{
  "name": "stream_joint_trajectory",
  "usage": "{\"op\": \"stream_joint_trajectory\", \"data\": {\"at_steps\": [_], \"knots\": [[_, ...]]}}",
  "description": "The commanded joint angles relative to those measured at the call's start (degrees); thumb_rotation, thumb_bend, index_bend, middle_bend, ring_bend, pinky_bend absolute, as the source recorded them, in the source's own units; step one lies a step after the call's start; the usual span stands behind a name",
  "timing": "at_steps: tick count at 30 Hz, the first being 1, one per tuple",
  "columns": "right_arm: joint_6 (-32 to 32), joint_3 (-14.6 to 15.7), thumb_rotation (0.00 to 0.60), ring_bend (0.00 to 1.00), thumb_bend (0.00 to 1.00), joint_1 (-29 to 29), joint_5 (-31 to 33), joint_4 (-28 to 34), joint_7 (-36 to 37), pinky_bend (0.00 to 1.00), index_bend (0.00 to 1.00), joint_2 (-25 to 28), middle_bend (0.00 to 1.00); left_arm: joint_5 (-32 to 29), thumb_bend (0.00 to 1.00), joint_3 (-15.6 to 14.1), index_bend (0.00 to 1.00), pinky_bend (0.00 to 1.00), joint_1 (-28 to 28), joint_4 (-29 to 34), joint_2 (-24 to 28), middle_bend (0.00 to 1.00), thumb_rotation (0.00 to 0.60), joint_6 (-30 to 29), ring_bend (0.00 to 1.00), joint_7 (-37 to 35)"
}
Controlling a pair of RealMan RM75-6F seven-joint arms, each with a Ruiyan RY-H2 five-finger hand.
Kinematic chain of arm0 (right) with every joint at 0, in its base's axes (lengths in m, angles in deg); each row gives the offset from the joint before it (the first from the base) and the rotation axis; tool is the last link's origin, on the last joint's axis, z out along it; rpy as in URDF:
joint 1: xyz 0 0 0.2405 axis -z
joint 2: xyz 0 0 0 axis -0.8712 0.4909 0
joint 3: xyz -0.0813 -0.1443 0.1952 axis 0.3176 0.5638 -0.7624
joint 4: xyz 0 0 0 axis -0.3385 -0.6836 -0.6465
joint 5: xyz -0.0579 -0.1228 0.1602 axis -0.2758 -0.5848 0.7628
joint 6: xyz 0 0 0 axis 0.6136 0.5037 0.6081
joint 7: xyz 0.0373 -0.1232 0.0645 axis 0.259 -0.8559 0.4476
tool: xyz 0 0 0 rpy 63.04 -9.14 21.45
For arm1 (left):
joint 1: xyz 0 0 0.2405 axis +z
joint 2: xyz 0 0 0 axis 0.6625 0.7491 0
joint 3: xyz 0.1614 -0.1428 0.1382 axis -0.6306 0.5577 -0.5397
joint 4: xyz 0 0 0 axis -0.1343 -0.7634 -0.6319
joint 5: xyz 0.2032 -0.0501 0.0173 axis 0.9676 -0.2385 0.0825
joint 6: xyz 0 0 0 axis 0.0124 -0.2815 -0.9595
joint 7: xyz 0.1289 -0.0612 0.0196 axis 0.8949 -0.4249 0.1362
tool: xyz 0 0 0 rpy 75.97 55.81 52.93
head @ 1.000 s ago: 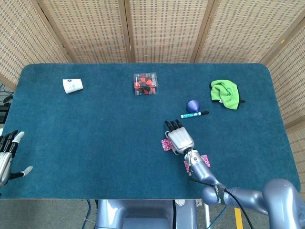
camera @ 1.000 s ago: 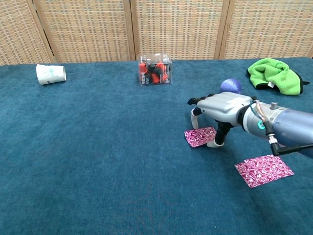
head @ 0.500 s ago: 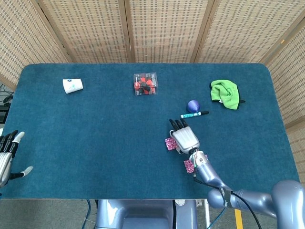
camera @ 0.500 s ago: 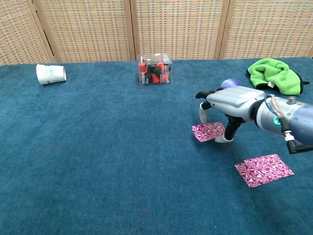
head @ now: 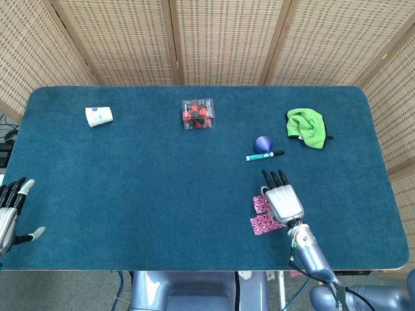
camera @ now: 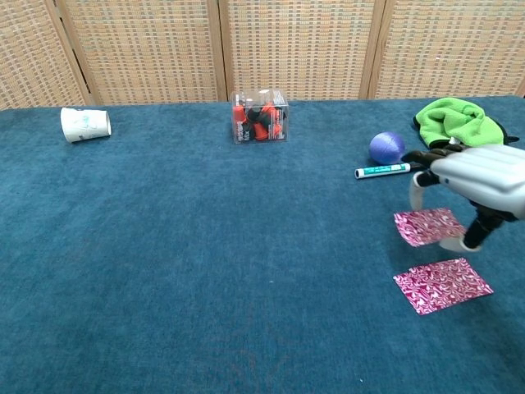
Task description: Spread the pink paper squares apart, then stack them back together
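Note:
Two pink patterned paper squares are at the table's near right. My right hand point(head: 283, 197) point(camera: 480, 182) hovers over one pink square point(head: 260, 205) point(camera: 427, 226) and pinches it between thumb and a finger, with the whole square raised off the table. The second pink square point(head: 264, 225) point(camera: 443, 285) lies flat just nearer the front edge, apart from the first. My left hand point(head: 9, 212) shows only in the head view, at the far left edge, fingers apart and holding nothing.
A teal marker point(head: 264, 155) point(camera: 382, 171) and purple ball point(head: 262, 144) point(camera: 386, 148) sit just beyond the right hand. A green cloth point(head: 306, 127) point(camera: 455, 125) lies far right, a clear box of red and black pieces point(head: 198, 114) mid-back, a paper cup point(head: 98, 116) back left.
My right hand has travelled to the right, carrying its pink square along, bringing it close beside the other square. The left hand has stayed put.

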Motion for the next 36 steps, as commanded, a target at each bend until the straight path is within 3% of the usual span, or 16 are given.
{"op": "stream_joint_trajectory", "data": {"at_steps": [1, 7, 27, 36], "knots": [[0.8, 1.4, 0.600, 0.00, 0.31, 1.3, -0.8, 0.9, -1.1, 0.00, 0.56, 0.5, 0.02, 0.0, 0.00, 0.0, 0.00, 0.00, 0.0, 0.0, 0.0, 0.00, 0.600, -0.1, 0.00, 0.0], [1.4, 2.9, 0.600, 0.00, 0.31, 3.1, -1.5, 1.9, -2.7, 0.00, 0.56, 0.1, 0.03, 0.0, 0.00, 0.0, 0.00, 0.00, 0.1, 0.0, -0.1, 0.00, 0.600, -0.1, 0.00, 0.2], [0.2, 1.4, 0.600, 0.00, 0.31, 5.1, -1.8, -1.1, -3.6, 0.00, 0.55, -3.7, 0.03, 0.2, 0.00, -0.1, 0.00, 0.00, 0.0, 0.0, 0.2, 0.00, 0.600, 0.2, 0.00, -0.5], [-1.8, 0.8, 0.600, 0.00, 0.27, 5.7, -1.5, -1.7, -3.4, 0.00, 0.43, -3.6, 0.01, 0.1, 0.00, -0.1, 0.00, 0.00, 0.0, 0.0, 0.1, 0.00, 0.600, 0.1, 0.00, -0.3]]}}
